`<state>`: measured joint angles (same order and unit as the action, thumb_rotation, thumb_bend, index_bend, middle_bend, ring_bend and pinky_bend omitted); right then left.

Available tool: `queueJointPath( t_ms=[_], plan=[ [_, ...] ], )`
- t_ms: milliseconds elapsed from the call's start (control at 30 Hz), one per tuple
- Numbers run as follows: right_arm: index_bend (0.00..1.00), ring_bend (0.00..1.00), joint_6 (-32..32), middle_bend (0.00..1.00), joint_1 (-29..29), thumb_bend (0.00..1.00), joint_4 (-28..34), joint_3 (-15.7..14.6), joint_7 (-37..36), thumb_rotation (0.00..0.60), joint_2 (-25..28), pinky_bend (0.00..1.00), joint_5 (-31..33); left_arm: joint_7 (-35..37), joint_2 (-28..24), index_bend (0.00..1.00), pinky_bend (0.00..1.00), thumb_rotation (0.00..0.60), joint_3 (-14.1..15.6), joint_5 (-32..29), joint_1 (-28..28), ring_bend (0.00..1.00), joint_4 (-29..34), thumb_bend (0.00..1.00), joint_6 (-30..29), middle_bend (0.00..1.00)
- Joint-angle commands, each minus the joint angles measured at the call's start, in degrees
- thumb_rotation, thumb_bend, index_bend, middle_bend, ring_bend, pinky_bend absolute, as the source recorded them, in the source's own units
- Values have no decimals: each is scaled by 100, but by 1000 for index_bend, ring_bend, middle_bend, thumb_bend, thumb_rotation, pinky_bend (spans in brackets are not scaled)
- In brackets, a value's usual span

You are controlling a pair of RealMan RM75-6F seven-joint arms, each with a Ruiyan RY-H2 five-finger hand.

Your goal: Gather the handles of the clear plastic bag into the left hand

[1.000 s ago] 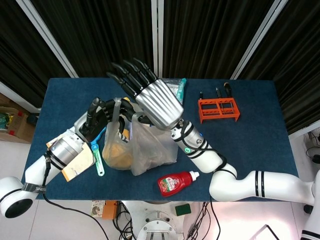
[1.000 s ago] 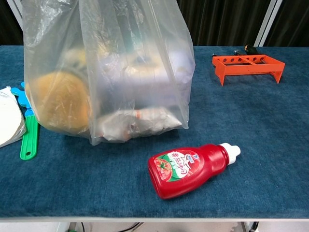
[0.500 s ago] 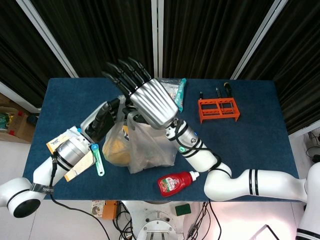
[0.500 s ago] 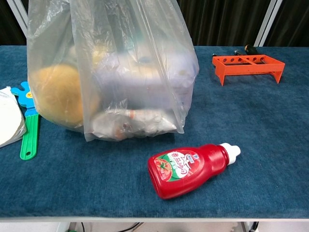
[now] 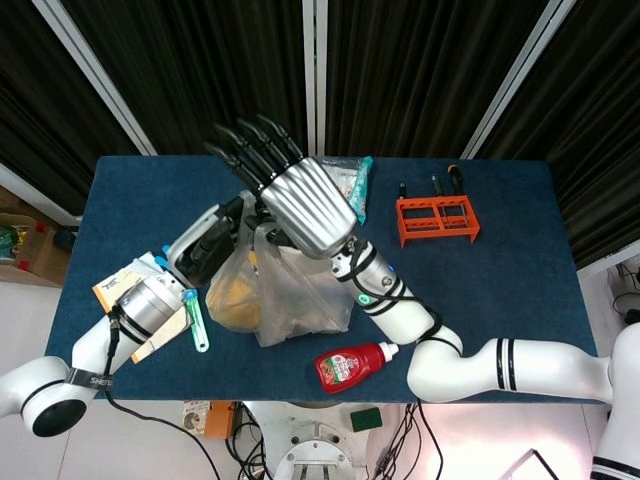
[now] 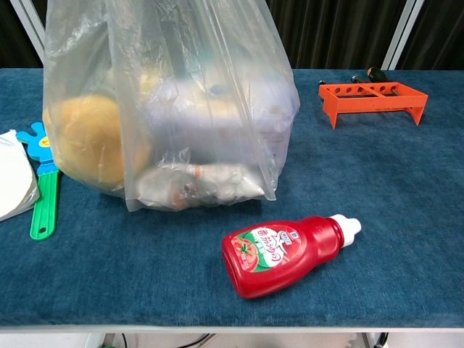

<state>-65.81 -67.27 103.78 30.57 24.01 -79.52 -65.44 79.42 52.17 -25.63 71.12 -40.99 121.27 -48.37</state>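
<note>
The clear plastic bag [image 5: 300, 300] hangs over the table's middle left, with a round orange-yellow item and packets inside, and it fills the upper left of the chest view [image 6: 181, 94]. My left hand [image 5: 212, 243] is at the bag's top left and grips the other handle [image 5: 243, 225], holding the plastic taut. My right hand [image 5: 300, 205] hovers over the bag's mouth with its black fingers spread and a bag handle hooked on its thumb. It hides part of the handles. Neither hand shows in the chest view.
A red ketchup bottle [image 5: 355, 362] [image 6: 286, 252] lies in front of the bag. An orange rack [image 5: 437, 218] [image 6: 371, 94] stands at the back right. A green and blue tool [image 5: 194, 318] [image 6: 42, 196] and a white packet [image 6: 13, 185] lie left of the bag.
My left hand turned and stayed at about the same height, and the bag shifted a little. My right hand moved slightly left and back, then held still.
</note>
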Motion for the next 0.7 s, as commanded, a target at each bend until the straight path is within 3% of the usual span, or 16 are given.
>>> queueJointPath(
  t_ms=[33,233,700],
  plan=[
    [0,0,5,0,-36,260,19,-57,28,600,-43,0,-50,-62,104,122,400,229,-63,-99,-14,221,-6,6,-59,197],
    [0,0,-51,0,-103,258,-53,-92,74,600,-154,0,-71,-71,224,85,333,251,-108,85,37,178,39,6,-128,160],
    [0,0,-231,0,-74,272,-155,-2,2,600,-102,0,-95,65,168,85,423,286,-26,348,163,179,114,5,49,160]
  ],
)
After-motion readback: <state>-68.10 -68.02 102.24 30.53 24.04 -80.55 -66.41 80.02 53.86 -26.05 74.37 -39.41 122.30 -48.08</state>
